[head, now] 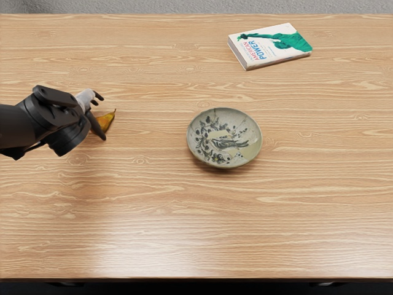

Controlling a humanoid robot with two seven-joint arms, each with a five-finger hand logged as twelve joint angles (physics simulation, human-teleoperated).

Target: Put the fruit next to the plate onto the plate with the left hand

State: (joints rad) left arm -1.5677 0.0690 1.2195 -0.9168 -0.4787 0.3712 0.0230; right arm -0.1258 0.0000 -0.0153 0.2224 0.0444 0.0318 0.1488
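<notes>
Where the left arm enters from the left edge, its dark forearm lies low over the bench (184, 227) and ends in the left hand (88, 110) at the left side of the surface. Fruit (108, 119): yellow-orange, curved, its pointed end showing just to the right of the hand, the rest hidden under it. The hand is at the fruit, overlapping it. I cannot tell from this view whether it is clasping the fruit or only poised over it. The fruit appears to be down on the bench. Plate (193, 132): round, pale green-grey with a dark painted pattern, near the middle of the bench, well apart from the fruit and to its right. Nothing lies on the plate. Book (269, 44): white and green cover, flat near the far right corner, well apart from the plate.
</notes>
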